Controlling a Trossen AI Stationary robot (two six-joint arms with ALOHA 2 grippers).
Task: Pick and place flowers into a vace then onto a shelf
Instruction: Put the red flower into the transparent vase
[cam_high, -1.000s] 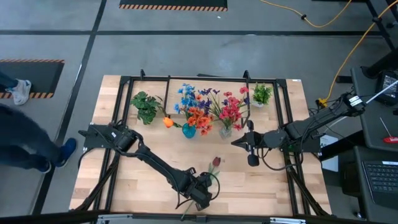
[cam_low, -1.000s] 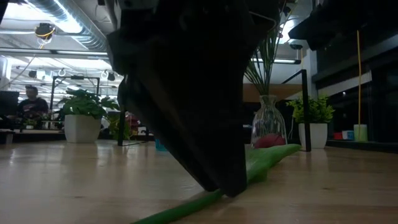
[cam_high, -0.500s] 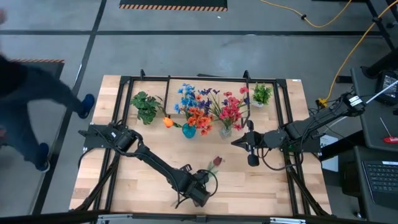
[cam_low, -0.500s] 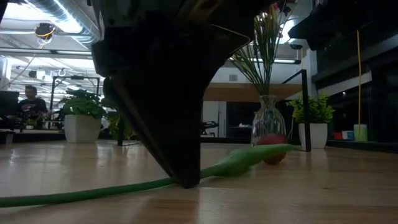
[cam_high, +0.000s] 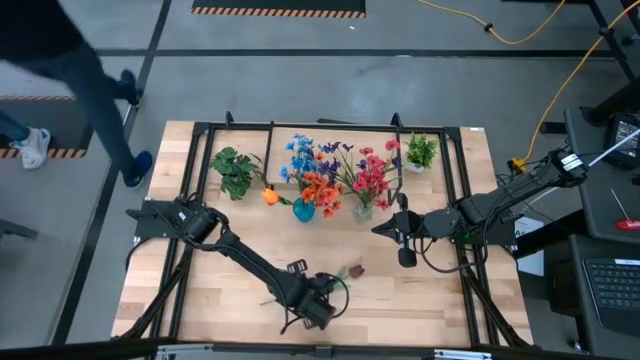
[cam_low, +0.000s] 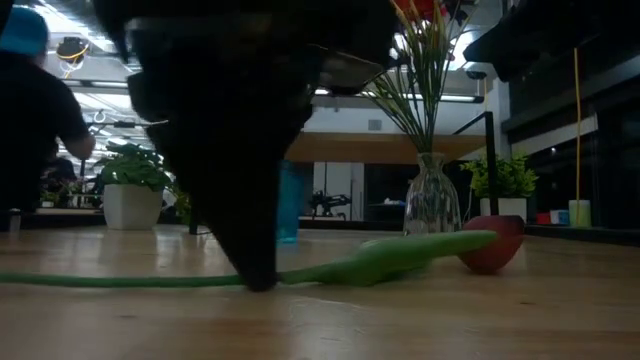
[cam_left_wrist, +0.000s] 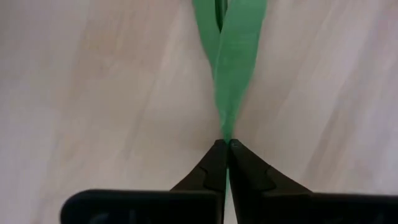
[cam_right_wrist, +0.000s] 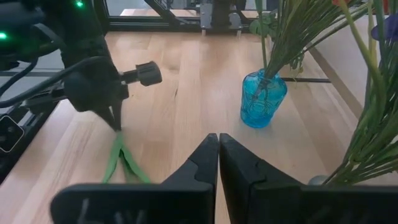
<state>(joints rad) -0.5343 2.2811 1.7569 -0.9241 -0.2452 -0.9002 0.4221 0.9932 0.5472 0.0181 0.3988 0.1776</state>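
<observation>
A long green-stemmed flower (cam_high: 340, 280) with a dark red bloom (cam_low: 492, 245) lies flat on the table near its front edge. My left gripper (cam_low: 260, 283) stands over the stem, pointing steeply down, shut on it. A blue vase (cam_high: 303, 210) and a clear glass vase (cam_high: 362, 212) hold bunches of flowers at the far middle. An orange tulip (cam_high: 270, 197) leans out of the blue vase. A light-wood board on black legs (cam_low: 350, 148), likely the shelf, shows behind the vases. My right gripper (cam_right_wrist: 218, 140) waits shut at the right, above the table. My left gripper pinches the flower's stem (cam_left_wrist: 226, 127) between its two fingertips, just below where the long green leaves (cam_left_wrist: 233, 56) spread. The fingers come from above, slanting steeply down, one on each side of the stem. The stem and bloom lie on the tabletop.
Two leafy potted plants (cam_high: 235, 172) (cam_high: 420, 152) stand at the far left and far right. A black metal frame (cam_high: 330, 128) runs round the table. A person (cam_high: 70, 60) walks on the floor beyond the far left corner. Bare wood lies between the flower and the vases.
My left gripper has shut on the stem, tipped more upright and shifted a little toward the table's left. The flower has swung on the table: its bloom has slid toward the right and near edge, and the stem's tail now sticks out to the gripper's left.
</observation>
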